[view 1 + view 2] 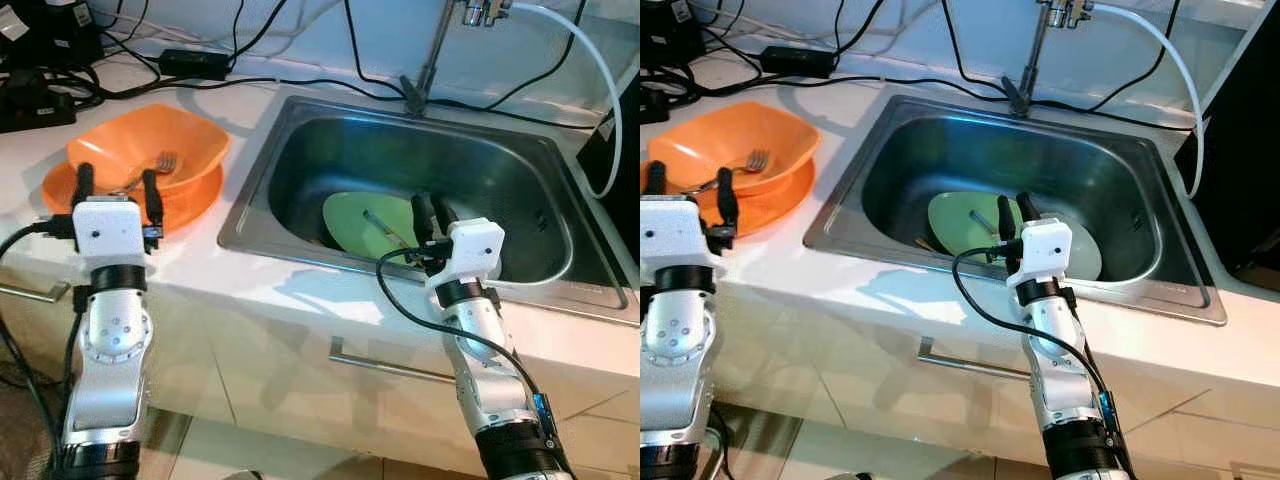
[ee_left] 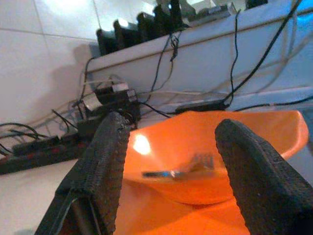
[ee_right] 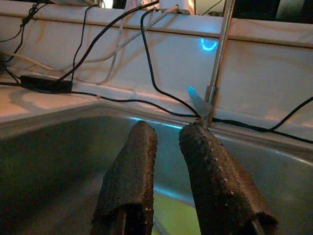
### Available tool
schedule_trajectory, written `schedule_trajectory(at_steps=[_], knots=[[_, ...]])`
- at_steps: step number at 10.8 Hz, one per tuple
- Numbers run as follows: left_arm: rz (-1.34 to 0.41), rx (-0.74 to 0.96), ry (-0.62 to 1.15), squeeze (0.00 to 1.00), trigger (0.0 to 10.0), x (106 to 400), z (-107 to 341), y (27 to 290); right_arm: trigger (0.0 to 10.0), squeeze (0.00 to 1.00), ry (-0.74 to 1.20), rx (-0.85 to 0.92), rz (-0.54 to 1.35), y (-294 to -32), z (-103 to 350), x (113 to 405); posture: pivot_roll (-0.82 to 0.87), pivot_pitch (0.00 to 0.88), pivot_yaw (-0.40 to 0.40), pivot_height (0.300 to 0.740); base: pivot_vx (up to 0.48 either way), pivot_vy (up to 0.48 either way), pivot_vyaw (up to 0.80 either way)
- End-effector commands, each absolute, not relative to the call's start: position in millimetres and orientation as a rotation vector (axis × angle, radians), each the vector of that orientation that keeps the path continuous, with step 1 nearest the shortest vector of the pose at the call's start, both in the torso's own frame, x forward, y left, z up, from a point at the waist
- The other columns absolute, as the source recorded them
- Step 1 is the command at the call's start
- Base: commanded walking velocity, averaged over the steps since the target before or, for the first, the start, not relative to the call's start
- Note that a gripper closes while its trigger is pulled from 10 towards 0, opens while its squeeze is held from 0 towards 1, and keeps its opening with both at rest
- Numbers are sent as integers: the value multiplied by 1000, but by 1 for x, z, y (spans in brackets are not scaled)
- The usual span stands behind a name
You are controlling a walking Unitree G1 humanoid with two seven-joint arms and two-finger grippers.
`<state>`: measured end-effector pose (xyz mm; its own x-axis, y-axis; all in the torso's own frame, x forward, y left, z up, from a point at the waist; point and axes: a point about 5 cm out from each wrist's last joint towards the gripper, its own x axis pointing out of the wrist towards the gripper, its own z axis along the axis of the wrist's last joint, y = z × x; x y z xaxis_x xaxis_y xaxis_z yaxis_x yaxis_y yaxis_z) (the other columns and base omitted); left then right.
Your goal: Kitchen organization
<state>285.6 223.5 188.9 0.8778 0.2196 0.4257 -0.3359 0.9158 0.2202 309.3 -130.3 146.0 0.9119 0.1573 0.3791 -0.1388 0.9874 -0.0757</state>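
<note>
I am looking down at a white kitchen desk [image 1: 250, 290] with a steel sink [image 1: 300, 130] set into it, black cables [image 1: 130, 60] trailing along the tiled back wall.

Starting on the left, an orange bowl [image 1: 190, 135] is sitting on an orange plate [image 1: 195, 200], with a fork [image 1: 155, 168] lying inside the bowl. They are looking stacked as a set waiting to be dealt with. My left gripper [image 1: 118, 190] is hovering just in front of that stack with its fingers [image 2: 105, 161] spread wide and nothing between them; in the left wrist view the bowl and fork are sitting framed in the gap, so I am judging this as a line-up for a grasp.

Moving right, a green plate [image 1: 355, 225] is lying on the sink floor with a utensil [image 1: 385, 228] across it. My right gripper [image 1: 432, 212] is reaching over the sink's front edge just above the plate, fingers [image 3: 129, 176] nearly together and holding nothing.

The gripper is covering part of the green plate. I cannot tell what kind of utensil that is. The tap [image 1: 435, 50] is being cut off by the top edge.
</note>
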Motion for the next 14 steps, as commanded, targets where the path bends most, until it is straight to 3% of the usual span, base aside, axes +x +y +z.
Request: schedule_trajectory(at_steps=[1, 8, 9, 14], knots=[[256, 271, -400, 0, 10000, 291, 189, 217, 10000, 0, -363, -54, 139, -134, 140, 311, 166, 111, -62, 740, 0, 0, 0], [248, 172, -375, 0, 10000, 300, 186, 218, 10000, 0, -367, -60, 134, -136, 141, 312, 159, 101, -64, 740, 0, 0, 0], [256, 164, -373, 0, 353, 300, 185, 220, 10000, 0, -367, -61, 134, -137, 141, 312, 157, 103, -64, 740, 0, 0, 0], [263, 148, -385, 0, 0, 300, 187, 219, 10000, 0, -365, -69, 130, -139, 141, 312, 153, 105, -69, 740, 0, 0, 0]])
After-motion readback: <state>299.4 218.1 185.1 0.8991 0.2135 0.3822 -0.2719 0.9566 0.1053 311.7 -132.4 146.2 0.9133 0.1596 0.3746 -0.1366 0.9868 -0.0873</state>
